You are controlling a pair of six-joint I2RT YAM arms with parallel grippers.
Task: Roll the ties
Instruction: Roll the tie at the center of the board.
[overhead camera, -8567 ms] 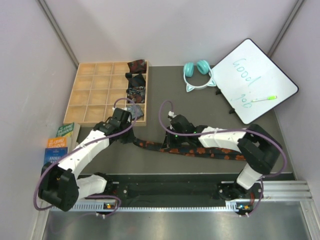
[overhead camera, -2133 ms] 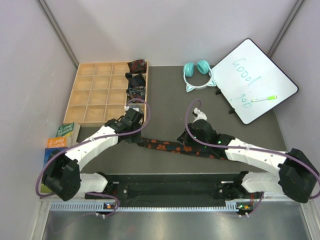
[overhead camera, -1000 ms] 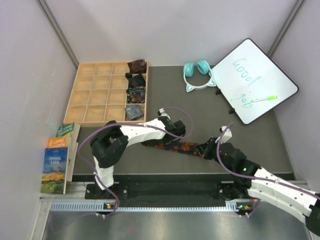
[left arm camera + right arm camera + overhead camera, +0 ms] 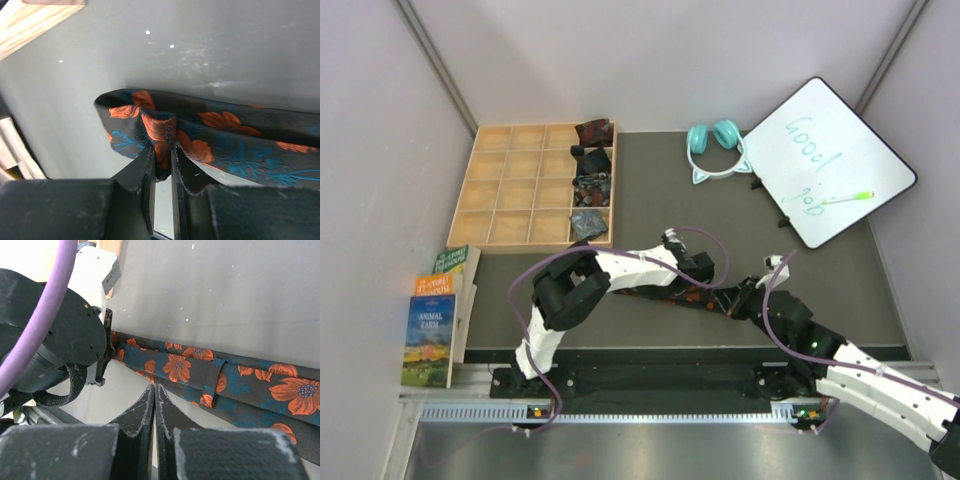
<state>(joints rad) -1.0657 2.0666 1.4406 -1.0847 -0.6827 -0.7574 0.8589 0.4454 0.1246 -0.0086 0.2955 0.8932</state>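
A black tie with orange-red flowers (image 4: pixel 692 296) lies across the table's middle, partly under my left arm. My left gripper (image 4: pixel 710 278) is shut on a folded end of it; the left wrist view shows the fold (image 4: pixel 159 131) pinched between the fingers (image 4: pixel 162 152), with the strip running off right (image 4: pixel 235 140). My right gripper (image 4: pixel 740 300) is shut and empty just right of it. In the right wrist view its tips (image 4: pixel 154 386) hover just short of the tie (image 4: pixel 240 385). Several rolled ties (image 4: pixel 592 187) fill the tray's right column.
A wooden grid tray (image 4: pixel 510 190) stands at the back left. Teal cat-ear headphones (image 4: pixel 713 147) and a whiteboard (image 4: pixel 825 160) with a marker are at the back right. Books (image 4: pixel 433 315) lie at the left edge. My left wrist (image 4: pixel 50 335) fills the left of the right wrist view.
My left gripper has moved right along the tie, carrying its end over the strip, so the visible tie is shorter. My right arm has drawn back towards the near right.
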